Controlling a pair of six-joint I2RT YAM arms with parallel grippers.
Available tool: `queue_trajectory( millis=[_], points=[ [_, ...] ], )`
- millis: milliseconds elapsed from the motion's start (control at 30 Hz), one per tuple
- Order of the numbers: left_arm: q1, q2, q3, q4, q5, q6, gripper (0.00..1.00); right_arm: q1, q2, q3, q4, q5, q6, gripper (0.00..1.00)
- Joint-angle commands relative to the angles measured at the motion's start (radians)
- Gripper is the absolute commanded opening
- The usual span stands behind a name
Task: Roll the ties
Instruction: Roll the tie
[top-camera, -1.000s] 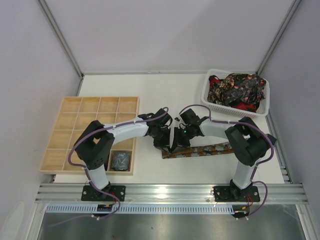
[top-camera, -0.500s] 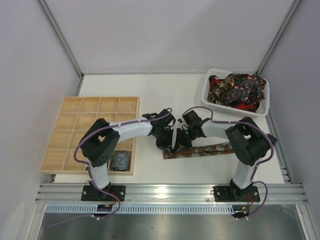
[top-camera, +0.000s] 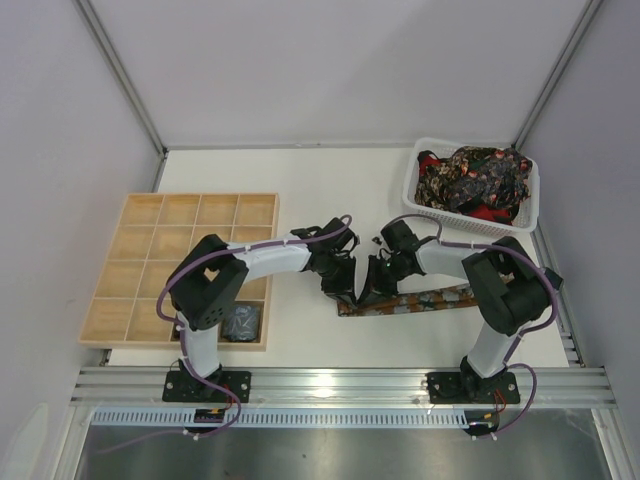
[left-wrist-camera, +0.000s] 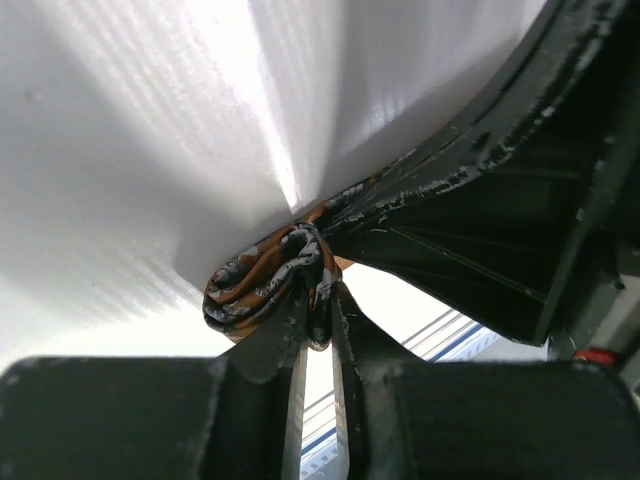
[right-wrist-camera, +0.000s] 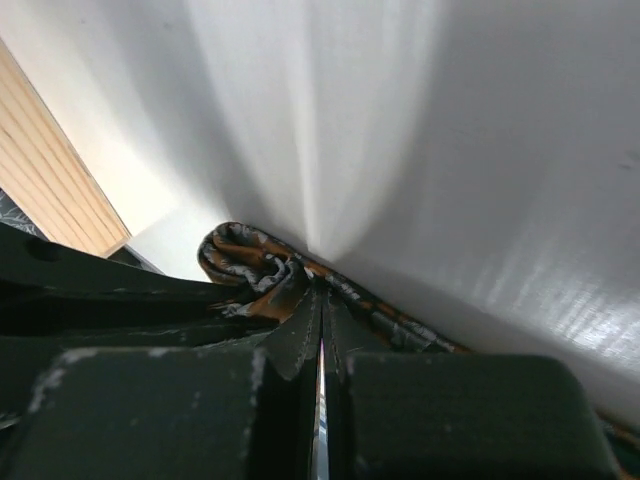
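A brown patterned tie (top-camera: 425, 299) lies flat across the table in front of the right arm. Its left end is wound into a small roll (left-wrist-camera: 250, 288), which also shows in the right wrist view (right-wrist-camera: 240, 258). My left gripper (top-camera: 346, 287) meets the roll from the left. In the left wrist view, the left gripper (left-wrist-camera: 318, 305) is shut on a fold of the tie at the roll's edge. My right gripper (top-camera: 375, 288) faces it from the right. In its own view, the right gripper (right-wrist-camera: 322, 300) is shut, with its tips pressed against the roll where the flat length leaves it.
A white mesh basket (top-camera: 418, 205) at the back right holds a heap of more ties (top-camera: 470, 180). A pale wooden grid tray (top-camera: 180, 215) lies on the left. A dark coiled tie (top-camera: 242, 322) sits in the tray's near right cell.
Both grippers have shifted a little to the right with the rolled end. The flat stretch of tie has grown shorter. The left jaws have eased slightly.
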Motion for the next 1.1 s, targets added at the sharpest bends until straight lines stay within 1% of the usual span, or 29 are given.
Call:
queue_trajectory(
  millis=[0, 67, 100, 167, 200, 233, 300, 400, 467, 733, 1067],
  points=[
    [-0.013, 0.036, 0.014, 0.025, -0.024, 0.007, 0.20, -0.007, 0.016, -0.020, 0.005, 0.026, -0.018, 0.00],
    [-0.013, 0.037, 0.014, 0.029, -0.017, 0.012, 0.21, -0.007, 0.028, -0.040, 0.020, 0.025, -0.018, 0.00],
    [-0.013, 0.037, 0.014, 0.037, -0.014, 0.013, 0.27, -0.009, 0.030, -0.045, 0.025, 0.026, -0.017, 0.00],
    [-0.015, 0.030, 0.009, 0.052, -0.008, 0.016, 0.35, -0.012, 0.033, -0.055, 0.034, 0.026, -0.012, 0.00],
    [-0.015, 0.027, 0.005, 0.063, -0.007, 0.016, 0.43, -0.010, 0.033, -0.058, 0.040, 0.023, -0.009, 0.00],
    [-0.015, 0.024, 0.003, 0.066, -0.008, 0.018, 0.48, -0.012, 0.030, -0.060, 0.043, 0.019, -0.005, 0.00],
    [-0.015, 0.013, -0.012, 0.086, -0.007, 0.021, 0.56, -0.013, 0.027, -0.054, 0.040, 0.014, -0.003, 0.00],
    [-0.015, -0.018, -0.056, 0.149, 0.012, 0.016, 0.59, -0.036, 0.010, -0.049, 0.037, -0.021, 0.012, 0.00],
    [-0.016, -0.035, -0.078, 0.186, 0.035, 0.013, 0.60, -0.058, -0.009, -0.040, 0.025, -0.043, 0.014, 0.00],
    [-0.015, -0.058, -0.104, 0.218, 0.044, 0.021, 0.59, -0.098, -0.064, 0.043, -0.082, -0.089, -0.026, 0.00],
    [-0.016, -0.084, -0.103, 0.263, 0.067, 0.015, 0.61, -0.111, -0.108, 0.015, -0.082, -0.115, -0.031, 0.00]
  ],
)
